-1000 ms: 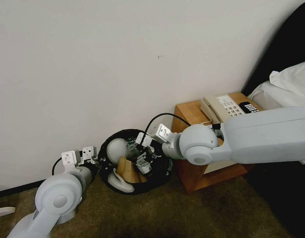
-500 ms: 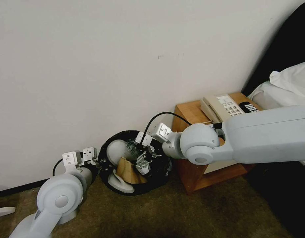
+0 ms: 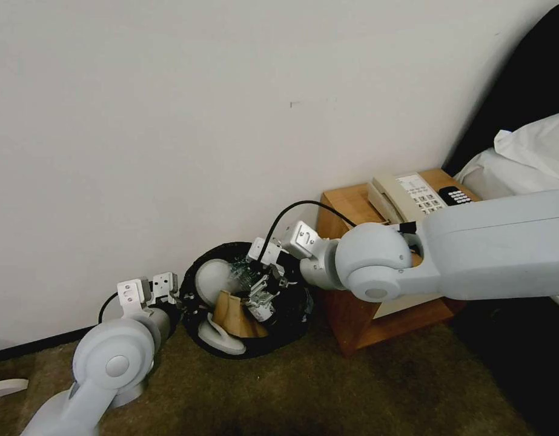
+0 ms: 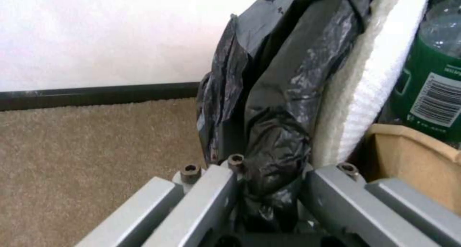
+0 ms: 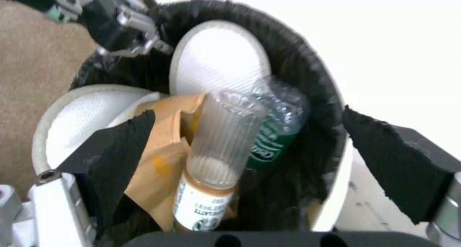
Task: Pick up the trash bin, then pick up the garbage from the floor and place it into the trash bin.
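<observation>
Trash bin (image 3: 246,300) sits tilted on the carpet against the wall, just beside the wooden bedside table (image 3: 358,212), its mouth tipped toward the robot and crammed: two white slippers (image 5: 218,58), a brown cardboard piece (image 5: 163,157), a green-labelled bottle (image 5: 276,131) and a clear ribbed bottle (image 5: 218,149) that leans neck-down over the cardboard.

The biggest risk, as I judge it, is the bin itself. It is held on one side only, by the black liner and rim, and the load is piled high and loose. If the liner slips off the rim, or the bin is tipped further, the contents could spill back onto the carpet. A smaller risk is the right hand catching the ribbed bottle or the cardboard on its way out of the bin's mouth and dragging them over the edge.

Left hand (image 4: 269,189) is at the bin's rim on the side away from the table, its fingers (image 4: 211,196) pinched onto a fold of the crinkly black bag (image 4: 288,106), with a slipper pressed just inside.

Right hand (image 5: 250,157) hovers over the bin's mouth on the table side, its black pads (image 5: 398,157) spread wide and gripping nothing, the ribbed bottle lying between them.
</observation>
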`<state>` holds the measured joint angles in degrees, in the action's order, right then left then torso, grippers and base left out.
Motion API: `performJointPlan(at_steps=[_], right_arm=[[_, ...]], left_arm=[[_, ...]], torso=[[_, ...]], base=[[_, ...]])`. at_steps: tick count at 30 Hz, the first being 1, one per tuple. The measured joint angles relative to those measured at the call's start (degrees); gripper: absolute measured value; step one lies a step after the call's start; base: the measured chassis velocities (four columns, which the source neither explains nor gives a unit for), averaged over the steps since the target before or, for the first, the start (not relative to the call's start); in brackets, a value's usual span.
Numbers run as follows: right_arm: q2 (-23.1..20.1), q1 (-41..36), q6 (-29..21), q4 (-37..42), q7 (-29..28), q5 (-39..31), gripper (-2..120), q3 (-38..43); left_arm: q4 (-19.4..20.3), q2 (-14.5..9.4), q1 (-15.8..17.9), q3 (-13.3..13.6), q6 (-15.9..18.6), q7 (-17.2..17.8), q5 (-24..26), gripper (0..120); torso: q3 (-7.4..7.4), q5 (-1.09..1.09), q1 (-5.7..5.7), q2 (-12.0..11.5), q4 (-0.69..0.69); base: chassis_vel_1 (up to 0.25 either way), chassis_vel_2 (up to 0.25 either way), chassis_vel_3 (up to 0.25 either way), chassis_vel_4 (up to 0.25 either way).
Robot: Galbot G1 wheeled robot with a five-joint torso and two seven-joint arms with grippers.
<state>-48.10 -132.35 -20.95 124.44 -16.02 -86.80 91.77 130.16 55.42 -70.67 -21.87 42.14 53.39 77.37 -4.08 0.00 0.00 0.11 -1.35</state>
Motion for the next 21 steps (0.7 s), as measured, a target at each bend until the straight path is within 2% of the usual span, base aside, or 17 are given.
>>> performJointPlan(at_steps=[5,8,9,11,12,14,15,17,18,19,21], right_arm=[[2.40,1.77,0.39,1.32,0.21,0.15,100,0.10],[6.63,4.54,1.32,3.29,0.61,0.32,100,0.09],[6.63,4.54,1.32,3.29,0.61,0.32,100,0.09],[11.02,7.80,1.64,4.92,1.31,0.30,100,-0.50],[11.02,7.80,1.64,4.92,1.31,0.30,100,-0.50],[16.03,10.91,1.81,6.49,2.06,0.30,100,-1.28],[16.03,10.91,1.81,6.49,2.06,0.30,100,-1.28],[21.85,13.61,2.65,8.03,3.80,0.80,100,-1.68],[23.79,14.40,2.88,8.53,4.16,0.97,100,-1.68],[23.79,14.40,2.88,8.53,4.16,0.97,100,-1.68],[29.75,16.93,3.09,10.24,4.95,1.75,100,-2.02]], left_arm=[[-0.27,-0.12,0.02,-0.27,0.00,0.01,0.02,0],[-0.36,-0.10,-0.51,-0.38,0.00,-0.44,0.03,0],[-0.36,-0.10,-0.51,-0.38,0.00,-0.44,0.03,0],[-0.49,-0.26,-0.65,-0.36,0.00,-0.78,-0.11,0],[-0.49,-0.26,-0.65,-0.36,0.00,-0.78,-0.11,0],[-0.70,-0.28,-0.56,-0.35,0.00,-0.90,-0.14,0],[-0.70,-0.28,-0.56,-0.35,0.00,-0.90,-0.14,0],[-0.71,-0.55,-0.75,-0.49,0.00,-1.35,-0.15,0],[-0.71,-0.74,-0.91,-0.57,0.00,-1.57,-0.14,0],[-0.71,-0.74,-0.91,-0.57,0.00,-1.57,-0.14,0],[-0.77,-1.39,-1.06,-0.64,0.00,-1.82,-0.12,0]], torso=[[0.00,0.00,0.00,0.00,0.00],[0.00,0.01,0.00,0.00,0.01],[0.00,0.01,0.00,0.00,0.01],[0.00,0.00,0.00,0.00,0.00],[0.00,0.00,0.00,0.00,0.00],[0.00,0.01,0.00,0.00,-0.02],[0.00,0.01,0.00,0.00,-0.02],[0.00,0.01,-0.01,0.00,-0.02],[0.01,0.02,0.00,0.00,-0.02],[0.01,0.02,0.00,0.00,-0.02],[0.00,0.01,-0.01,0.00,0.01]], base=[[0.000,0.000,0.000,0.000],[0.000,0.000,0.000,0.000],[0.000,0.000,0.000,0.000],[0.000,0.000,0.000,0.000],[0.000,0.000,0.000,0.000],[0.000,0.000,0.000,0.000],[0.000,0.000,0.000,0.000],[0.000,0.000,0.000,0.000],[0.000,0.000,0.000,0.000],[0.000,0.000,0.000,0.000],[0.000,0.000,0.000,0.000]])
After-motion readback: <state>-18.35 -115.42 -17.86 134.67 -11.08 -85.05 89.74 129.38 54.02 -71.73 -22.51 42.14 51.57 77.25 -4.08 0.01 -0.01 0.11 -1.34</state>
